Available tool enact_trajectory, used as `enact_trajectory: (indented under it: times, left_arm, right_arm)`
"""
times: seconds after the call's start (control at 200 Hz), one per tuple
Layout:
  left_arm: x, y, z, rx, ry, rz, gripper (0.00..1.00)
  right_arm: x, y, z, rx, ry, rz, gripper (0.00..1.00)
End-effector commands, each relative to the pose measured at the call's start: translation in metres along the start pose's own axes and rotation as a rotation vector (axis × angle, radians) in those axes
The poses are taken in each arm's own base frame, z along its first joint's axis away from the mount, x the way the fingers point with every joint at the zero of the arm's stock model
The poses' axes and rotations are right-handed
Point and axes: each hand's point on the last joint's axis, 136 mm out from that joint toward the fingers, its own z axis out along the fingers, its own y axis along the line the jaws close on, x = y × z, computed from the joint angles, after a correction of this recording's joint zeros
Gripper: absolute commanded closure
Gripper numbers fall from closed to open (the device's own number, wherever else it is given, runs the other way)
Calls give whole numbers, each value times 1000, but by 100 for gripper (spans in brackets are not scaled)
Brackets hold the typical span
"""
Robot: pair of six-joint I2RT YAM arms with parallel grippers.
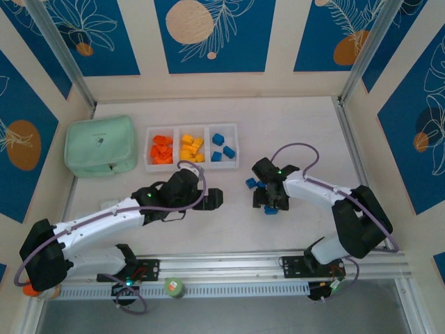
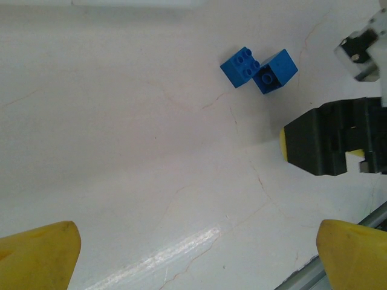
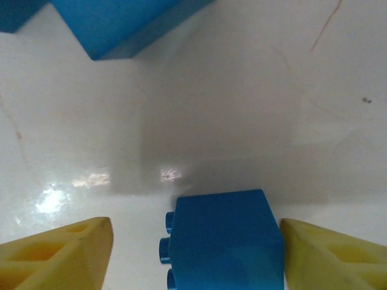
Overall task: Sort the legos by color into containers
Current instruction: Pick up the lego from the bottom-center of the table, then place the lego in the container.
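Two robot arms work a pale table (image 1: 306, 125) ringed by blue patterned panels (image 1: 208, 42). The left arm (image 1: 90, 226) lies low and stretches rightward from its base, with its wrist turned toward the middle of the table. The right arm (image 1: 348, 216) folds at a raised elbow and doubles back to the left, its wrist pitched down at the surface. At the far left sits a mint-green pouch (image 1: 101, 145). Just beside it, a white tray (image 1: 191, 167) holds orange-red bricks (image 1: 161, 149) in its left compartment, yellow-orange bricks (image 1: 191, 147) in the middle one and blue bricks (image 1: 222, 147) in the right. The left gripper (image 1: 212, 198) hovers over bare table, its yellow fingertips (image 2: 36, 257) spread wide with nothing between them. The right gripper (image 1: 271, 202) is down at the table, its jaws parted around a loose blue brick (image 3: 224, 241) lying on its side. One fingertip (image 3: 332, 257) appears to rest against the brick, and the other stands clear of its studs. Two more loose blue bricks (image 2: 242, 65) lie on the table nearby, touching at a corner.
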Motion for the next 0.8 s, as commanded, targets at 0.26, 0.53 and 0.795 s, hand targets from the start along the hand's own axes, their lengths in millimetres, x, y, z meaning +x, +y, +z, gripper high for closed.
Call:
enact_trajectory:
  times: [0.26, 0.53, 0.795]
  left_arm:
    - [0, 2, 2, -19, -14, -7, 1]
    - [-14, 12, -19, -82, -70, 31, 1]
    - [-41, 29, -38, -118, -117, 12, 1]
  right_arm:
    - [0, 14, -3, 0, -30, -62, 63]
    - [-40, 69, -63, -143, -200, -175, 71]
    - [-123, 142, -96, -217, -367, -270, 71]
